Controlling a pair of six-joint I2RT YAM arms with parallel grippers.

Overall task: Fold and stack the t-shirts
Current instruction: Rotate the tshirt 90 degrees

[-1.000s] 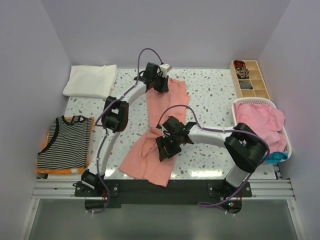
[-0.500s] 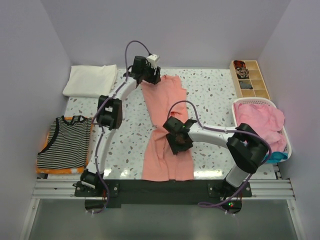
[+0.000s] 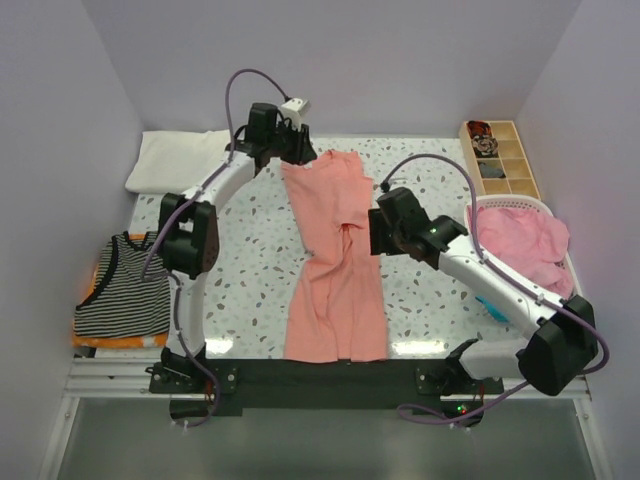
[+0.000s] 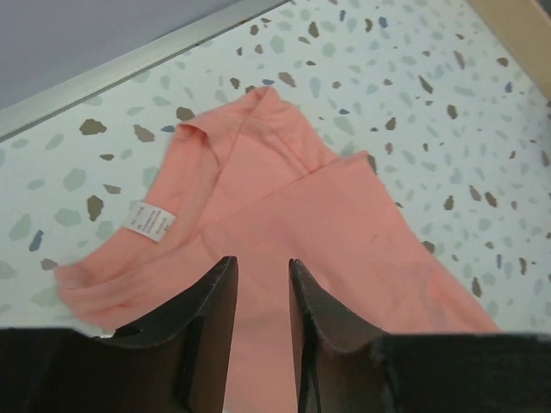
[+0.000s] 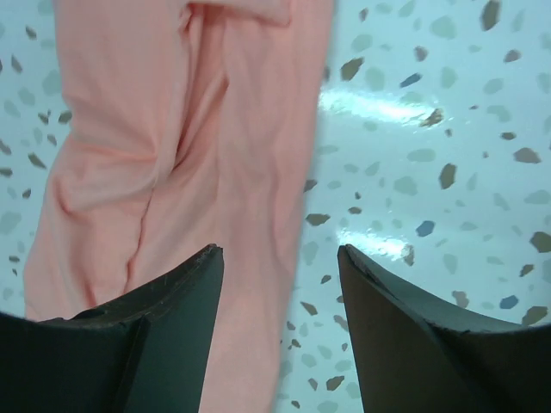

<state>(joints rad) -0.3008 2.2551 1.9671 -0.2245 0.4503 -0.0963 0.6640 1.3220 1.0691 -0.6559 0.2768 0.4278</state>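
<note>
The salmon-pink t-shirt (image 3: 335, 270) lies stretched in a long strip down the middle of the speckled table, collar at the far end. In the left wrist view its white neck label (image 4: 148, 221) shows near the collar. My left gripper (image 3: 299, 151) hovers at that far collar end; its jaws (image 4: 261, 268) stand a little apart over the cloth, holding nothing. My right gripper (image 3: 378, 232) is beside the shirt's right edge at mid length, open wide (image 5: 280, 258) above the edge of the pink cloth (image 5: 172, 129), gripping nothing.
A folded white tee (image 3: 180, 160) lies at the far left corner. A black-and-white striped tee (image 3: 130, 285) rests on an orange layer at the left edge. A white basket (image 3: 563, 300) of pink and teal clothes stands at the right, a wooden compartment box (image 3: 500, 155) behind it.
The bunched shirt has been drawn out into a long strip. The left gripper let go of the collar and moved back and left. The right gripper lifted off the cloth and moved right and farther back.
</note>
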